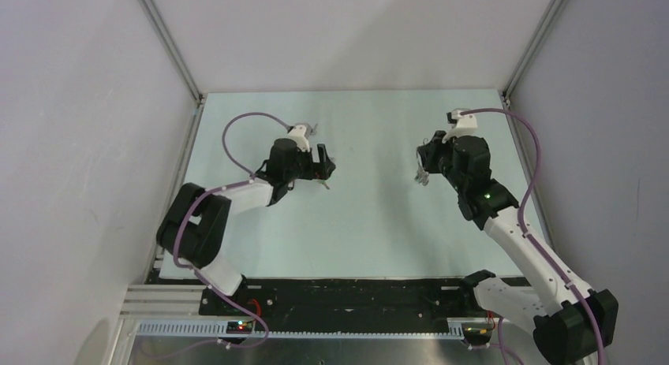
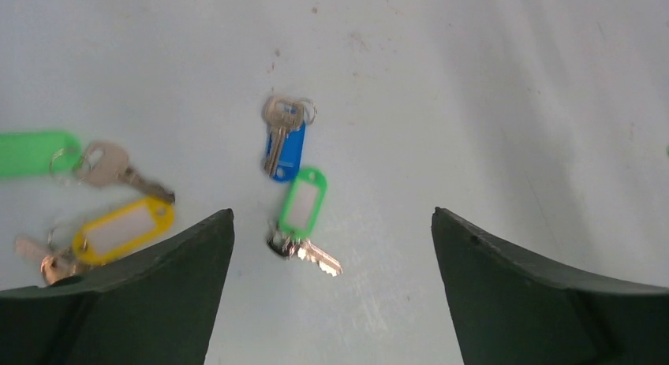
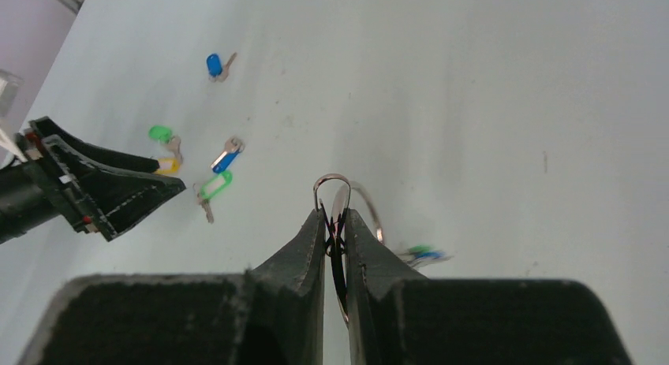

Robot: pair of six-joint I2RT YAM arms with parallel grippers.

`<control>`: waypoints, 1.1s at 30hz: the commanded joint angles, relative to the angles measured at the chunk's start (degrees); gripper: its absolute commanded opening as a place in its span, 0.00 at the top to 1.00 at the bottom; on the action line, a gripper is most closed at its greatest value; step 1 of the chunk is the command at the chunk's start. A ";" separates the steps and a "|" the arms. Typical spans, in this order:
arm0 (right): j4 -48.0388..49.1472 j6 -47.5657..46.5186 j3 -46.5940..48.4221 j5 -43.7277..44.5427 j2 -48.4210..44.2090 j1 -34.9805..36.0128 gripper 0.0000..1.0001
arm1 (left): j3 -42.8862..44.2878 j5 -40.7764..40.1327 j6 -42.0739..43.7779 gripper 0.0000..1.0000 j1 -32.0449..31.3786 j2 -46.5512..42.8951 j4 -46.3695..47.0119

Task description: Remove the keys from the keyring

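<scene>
Keyring (image 3: pixel 347 198): thin round silver wire, pinched upright and edge-on by the right gripper (image 3: pixel 335 223) above the right half of the bench (image 1: pixel 379 231), with a few keys (image 3: pixel 422 255), green- and blue-capped and blurred, hanging off its right side. Left gripper (image 2: pixel 333 215): jaws spread wide, empty, over loose keys (image 2: pixel 278 128) lying flat on the left, one by a blue tag (image 2: pixel 288 152), one by a green tag (image 2: pixel 304 199). Relation: keyring lies well apart to the right of the left gripper, so taking the hanging keys probably calls for a rightward reach.
</scene>
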 commanded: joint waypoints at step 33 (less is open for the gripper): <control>4.81 0.58 25.97 -14.71 22.00 13.47 0.01 | 6.66 -41.88 2.22 0.00 9.04 -54.31 -39.25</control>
